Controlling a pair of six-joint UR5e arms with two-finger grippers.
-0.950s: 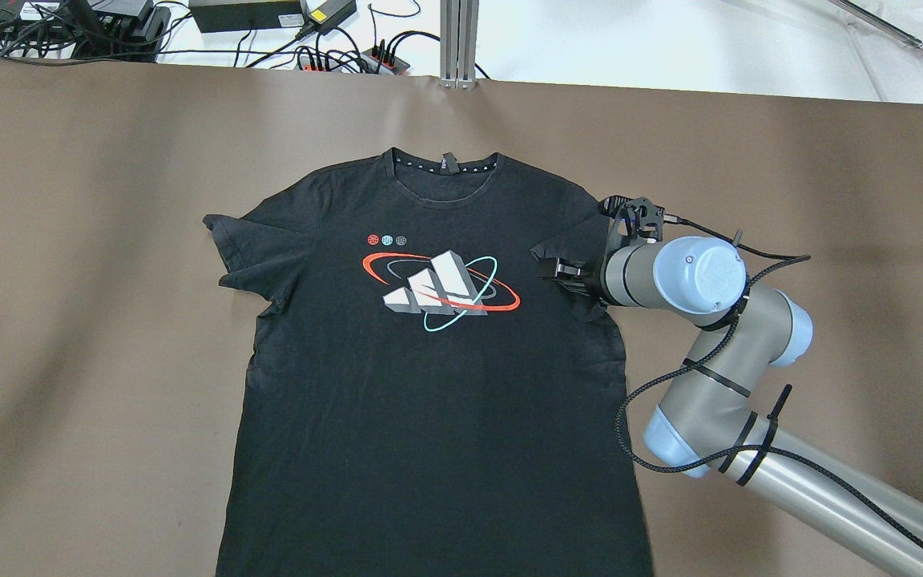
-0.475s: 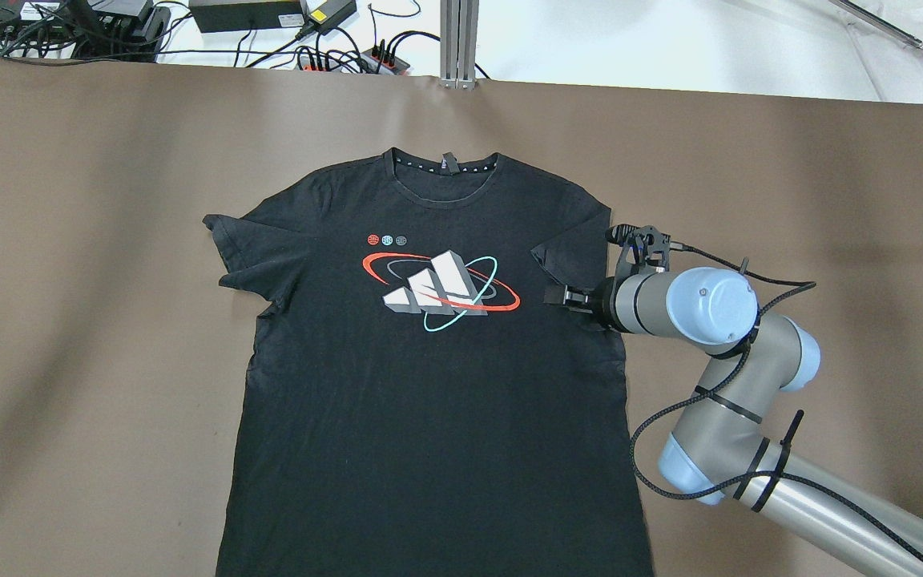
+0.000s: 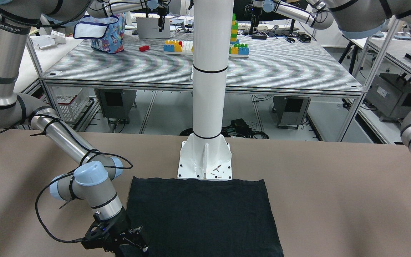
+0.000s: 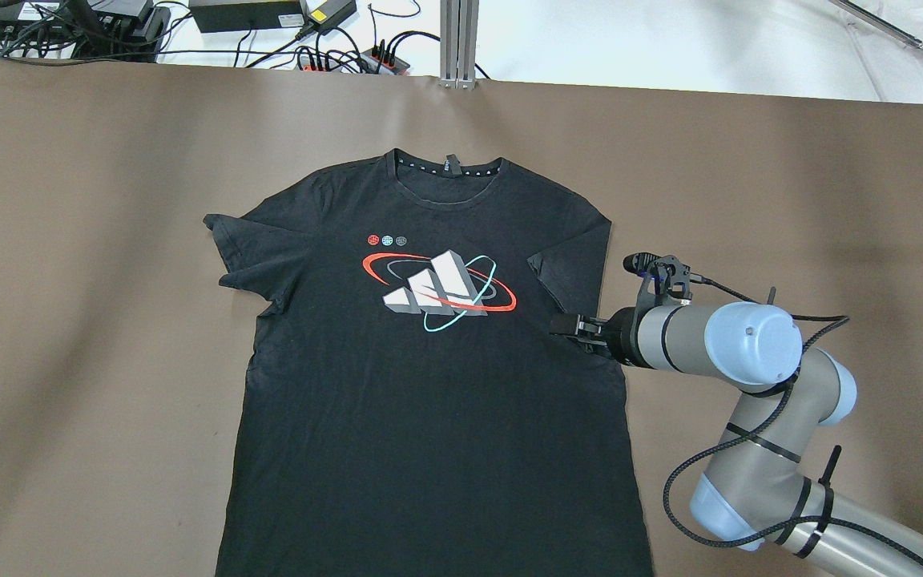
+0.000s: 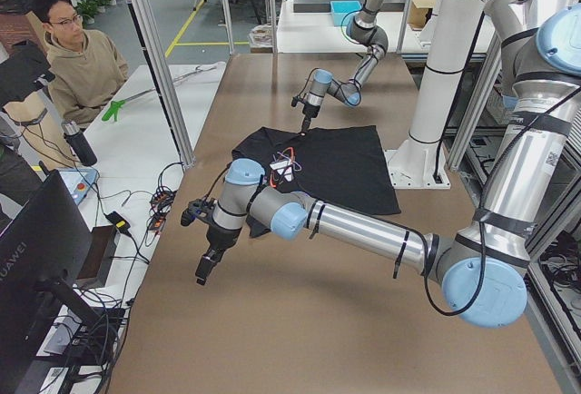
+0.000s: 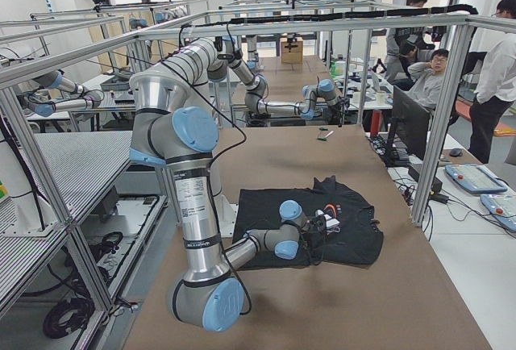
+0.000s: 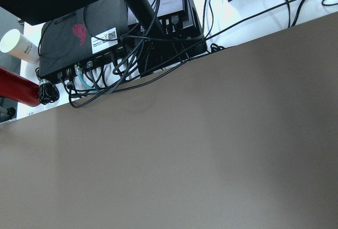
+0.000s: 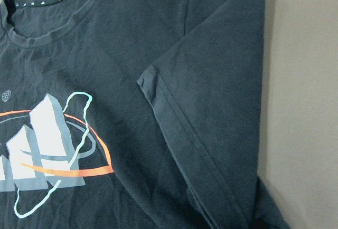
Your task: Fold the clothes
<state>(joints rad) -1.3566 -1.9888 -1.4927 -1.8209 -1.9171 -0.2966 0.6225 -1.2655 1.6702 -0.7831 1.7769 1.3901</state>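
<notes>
Brown table carried the shirt flat at its middle, its right-hand sleeve folded inward and lying loose, for the right fingers had drawn back off it empty, gap unclear, as with the left fingers, so the other sleeve looked next.

Black T-shirt bore white-and-grey stepped logo ringed by red and teal ovals; collar lining dotted white. Table cover was plain brown; right arm silver with pale-blue caps.
</notes>
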